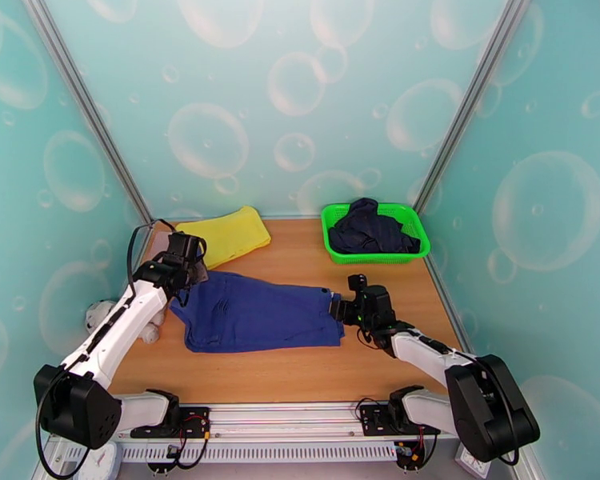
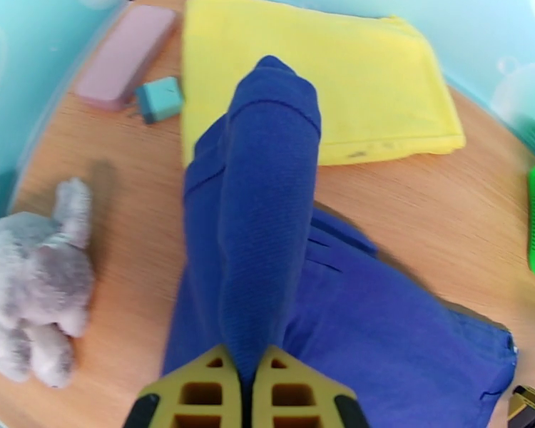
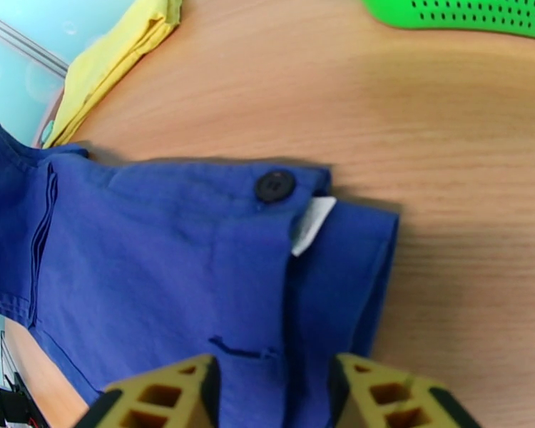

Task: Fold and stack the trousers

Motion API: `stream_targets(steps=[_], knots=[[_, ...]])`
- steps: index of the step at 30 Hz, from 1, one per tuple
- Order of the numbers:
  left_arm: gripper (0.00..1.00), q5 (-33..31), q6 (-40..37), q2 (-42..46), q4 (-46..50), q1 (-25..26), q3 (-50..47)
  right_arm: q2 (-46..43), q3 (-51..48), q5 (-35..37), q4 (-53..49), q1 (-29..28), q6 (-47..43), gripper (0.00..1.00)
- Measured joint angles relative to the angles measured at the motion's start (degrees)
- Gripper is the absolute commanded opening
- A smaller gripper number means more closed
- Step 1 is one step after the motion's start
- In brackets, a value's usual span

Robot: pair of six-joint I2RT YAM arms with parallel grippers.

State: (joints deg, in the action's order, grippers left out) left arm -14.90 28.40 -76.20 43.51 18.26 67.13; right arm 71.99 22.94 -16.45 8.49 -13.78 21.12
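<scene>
Blue trousers (image 1: 260, 315): folded flat along the middle of the wooden table (image 1: 300, 374), waistband to the right, left end lifted into a ridge.
Waistband: dark button (image 3: 274, 185) and white tag (image 3: 312, 222) at the right edge.
Left gripper (image 2: 246, 369): closed tight on the raised fold at the left end.
Right gripper (image 3: 271, 372): jaws standing apart at the waistband, cloth lying between them; contact unclear.
Yellow cloth (image 1: 224, 234): folded, just behind the left end.
Green basket (image 1: 326, 234): far right corner, dark garment (image 1: 372, 230) heaped inside.
Grey plush toy (image 2: 25, 279): left table edge.
</scene>
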Motion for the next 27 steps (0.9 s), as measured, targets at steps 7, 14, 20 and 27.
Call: stream_targets(steps=[7,14,20,27], knots=[[0.00,3.1,3.6,0.9,-5.0,5.4,-2.9,4.1,1.9,-1.7,-1.6,-0.1,0.0,0.44],[0.00,3.4,6.1,2.8,-6.7,7.5,-3.3,6.2,3.0,-1.3,-3.0,-0.7,0.0,0.37],[0.00,3.4,8.5,3.0,-8.7,10.7,-4.0,7.4,3.5,1.3,-4.2,-0.7,0.2,0.33],[0.00,5.2,12.6,3.0,-14.0,13.9,-7.8,9.5,4.9,2.5,-4.9,-1.0,0.5,0.31]])
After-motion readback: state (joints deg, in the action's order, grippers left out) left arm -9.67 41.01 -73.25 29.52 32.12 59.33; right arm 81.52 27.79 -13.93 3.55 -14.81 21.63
